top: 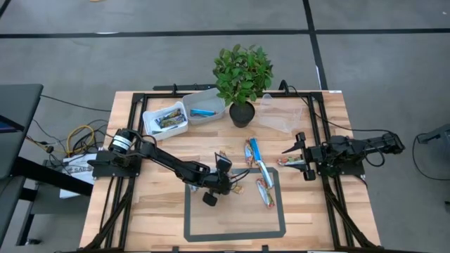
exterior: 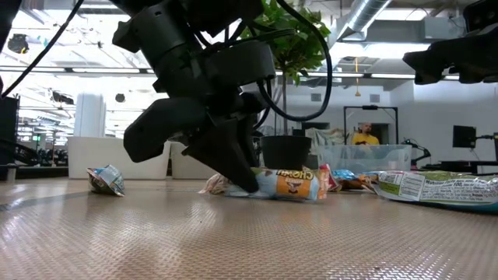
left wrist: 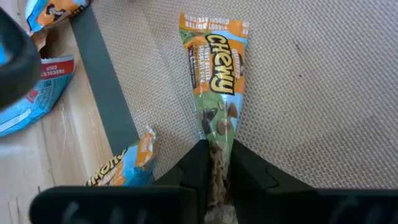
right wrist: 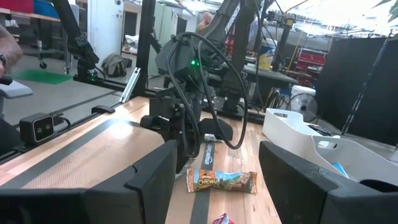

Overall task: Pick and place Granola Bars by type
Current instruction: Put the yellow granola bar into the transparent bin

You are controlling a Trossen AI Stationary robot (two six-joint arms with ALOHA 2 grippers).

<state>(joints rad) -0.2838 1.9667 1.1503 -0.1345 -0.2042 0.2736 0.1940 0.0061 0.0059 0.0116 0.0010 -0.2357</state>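
Left tool (left wrist: 216, 163) is pinched shut on one end of an orange-green Chewy bar (left wrist: 216, 81) lying flat on the grey mat (top: 239, 214), mid-bench. Right tool (top: 296, 156) sits partly open over at the right edge, holding nothing.

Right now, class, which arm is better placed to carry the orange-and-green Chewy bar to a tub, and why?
Left. The left tool is already shut on the Chewy bar on the mat, while the right tool waits open by the table's right edge.
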